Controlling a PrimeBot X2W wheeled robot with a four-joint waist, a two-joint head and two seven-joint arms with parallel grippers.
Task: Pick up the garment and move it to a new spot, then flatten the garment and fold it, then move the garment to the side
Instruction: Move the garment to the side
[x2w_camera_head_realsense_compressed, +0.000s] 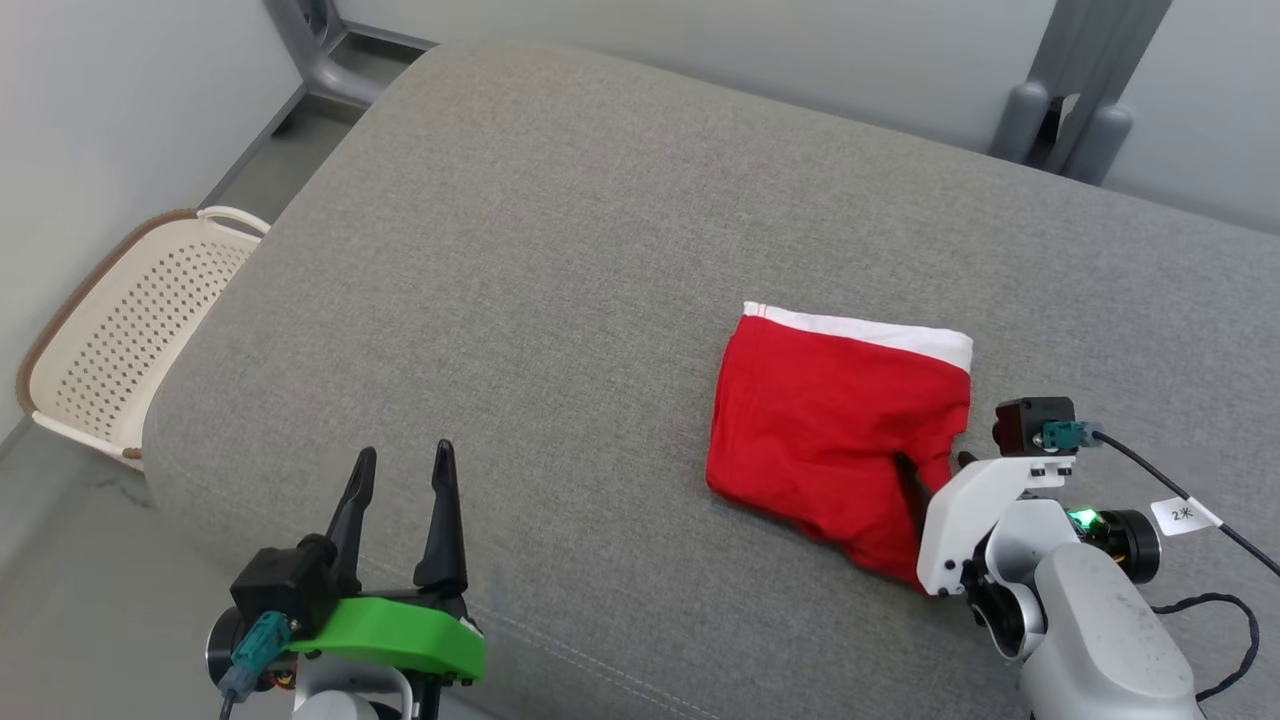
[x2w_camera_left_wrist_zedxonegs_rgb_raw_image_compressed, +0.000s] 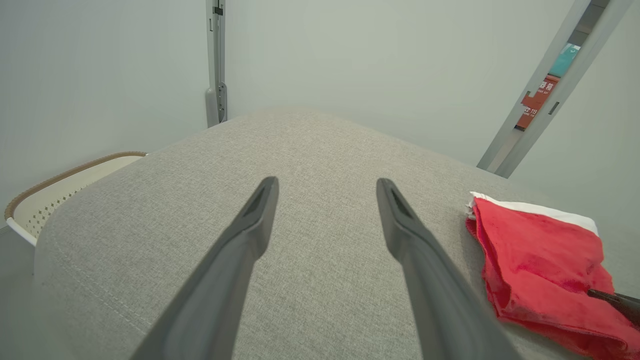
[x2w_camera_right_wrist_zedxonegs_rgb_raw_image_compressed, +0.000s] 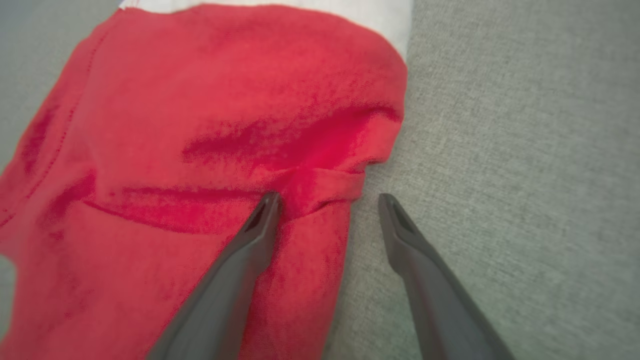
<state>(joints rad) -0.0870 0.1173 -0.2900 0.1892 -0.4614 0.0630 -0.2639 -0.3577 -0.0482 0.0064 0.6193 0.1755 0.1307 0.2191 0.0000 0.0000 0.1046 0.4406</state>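
Fingers of the left gripper (x2w_camera_head_realsense_compressed: 404, 450) stand spread and empty over the near left of the grey fabric cushion (x2w_camera_head_realsense_compressed: 560, 250). To the right, the right gripper (x2w_camera_right_wrist_zedxonegs_rgb_raw_image_compressed: 328, 200) is likewise released, straddling the near right edge of the folded red cloth garment with a white waistband (x2w_camera_head_realsense_compressed: 830, 420): one finger over red cloth, the other over bare cushion. The garment lies right of centre. Farther left, beside the cushion, sits a cream perforated plastic basket (x2w_camera_head_realsense_compressed: 130, 330).
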